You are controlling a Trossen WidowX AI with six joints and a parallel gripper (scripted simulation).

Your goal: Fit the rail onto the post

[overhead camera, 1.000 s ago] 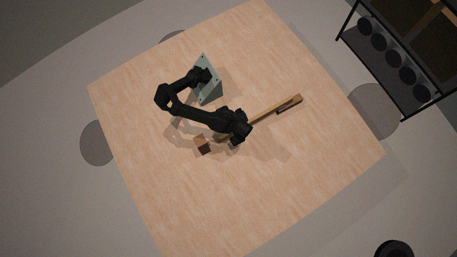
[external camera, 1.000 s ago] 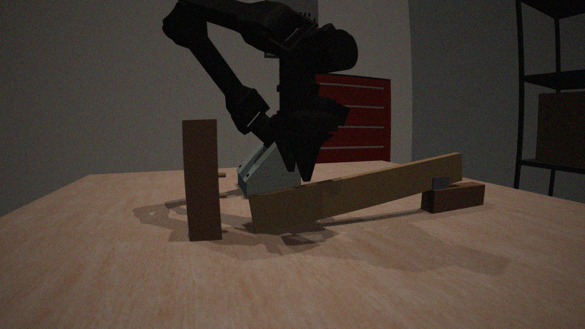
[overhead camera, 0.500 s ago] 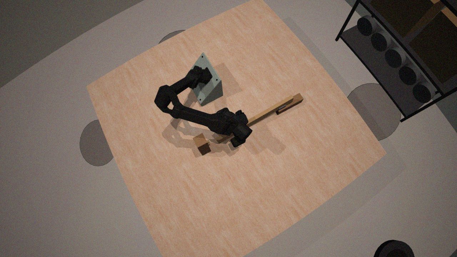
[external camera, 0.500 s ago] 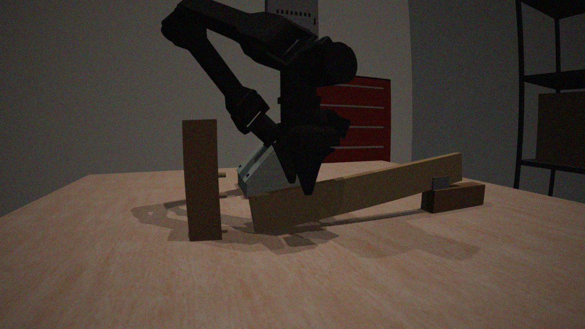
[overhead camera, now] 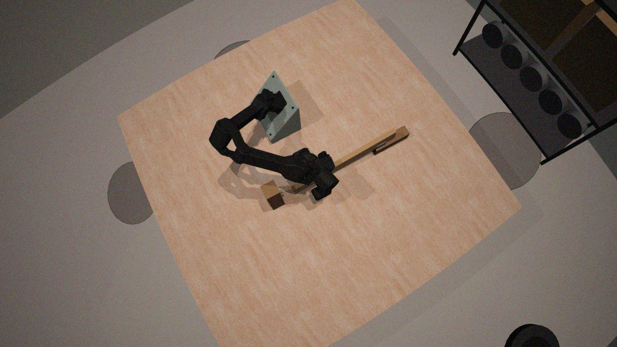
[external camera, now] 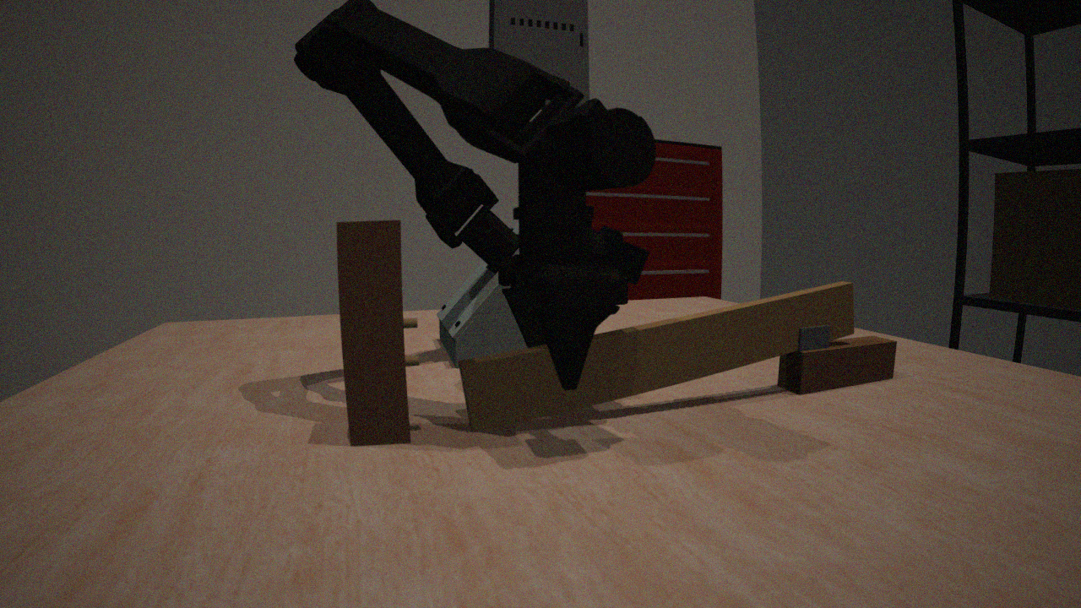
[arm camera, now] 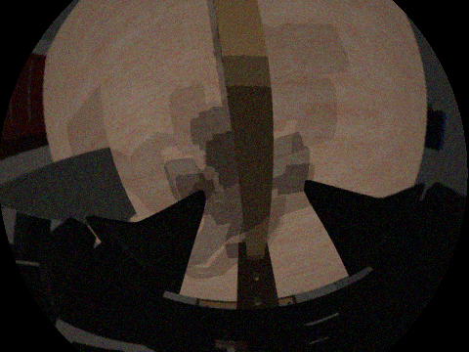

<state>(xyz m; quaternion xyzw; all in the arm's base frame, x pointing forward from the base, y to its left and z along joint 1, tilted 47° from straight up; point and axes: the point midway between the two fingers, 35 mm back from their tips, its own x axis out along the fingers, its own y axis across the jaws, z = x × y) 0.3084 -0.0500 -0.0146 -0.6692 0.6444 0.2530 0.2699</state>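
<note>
The rail (external camera: 680, 339) lies tilted on the worktop (external camera: 680, 513) — its left end down on the wood just right of the post (external camera: 370, 333), its right end raised in the grey bracket (external camera: 814, 337) on the low footboard block (external camera: 839, 364). Two pegs (external camera: 410, 322) stick out of the post toward the rail, apart from the rail's end. The claw (arm camera: 250, 229) points straight down over the rail's low end, spread wide and pinching nothing — in the wrist view one finger (arm camera: 163, 235) stands on either side of the rail. Behind the arm sits its grey wedge base (overhead camera: 289, 125), with a red drawer cabinet (external camera: 680, 226) farther back
</note>
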